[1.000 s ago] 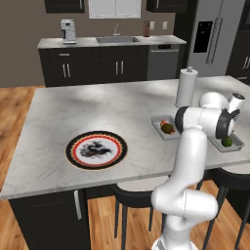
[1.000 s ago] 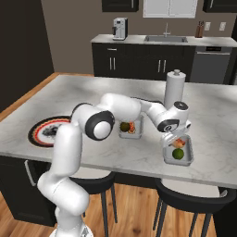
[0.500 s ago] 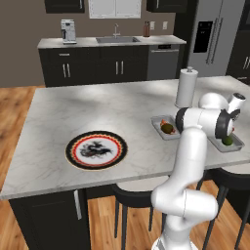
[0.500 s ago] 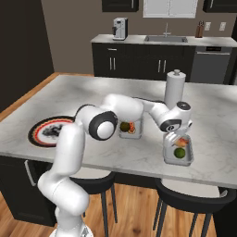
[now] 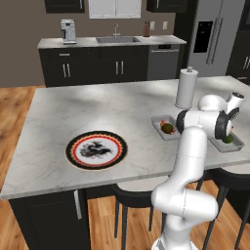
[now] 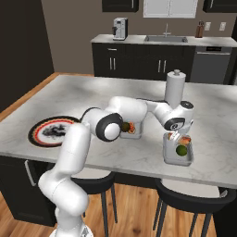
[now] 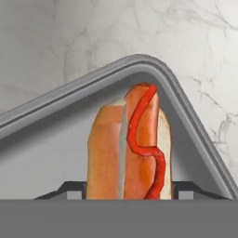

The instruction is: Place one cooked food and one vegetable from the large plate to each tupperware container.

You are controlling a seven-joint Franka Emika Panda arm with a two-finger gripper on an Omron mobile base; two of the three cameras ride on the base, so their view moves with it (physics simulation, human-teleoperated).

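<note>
Grey tupperware container [image 7: 186, 107] with hot dog [image 7: 132, 148]

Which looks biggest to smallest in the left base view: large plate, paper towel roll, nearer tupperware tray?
1. large plate
2. paper towel roll
3. nearer tupperware tray, though the arm partly covers it, so second and third are unsure.

The marble tabletop [image 5: 97, 107] is carrying the large plate [image 5: 96, 150] well away from the tool [image 6: 178, 137], a grey tupperware tray [image 6: 178, 152] directly beneath it, a second tray [image 5: 165, 128] just beside, and a paper-towel roll [image 5: 186, 88] close behind.
</note>
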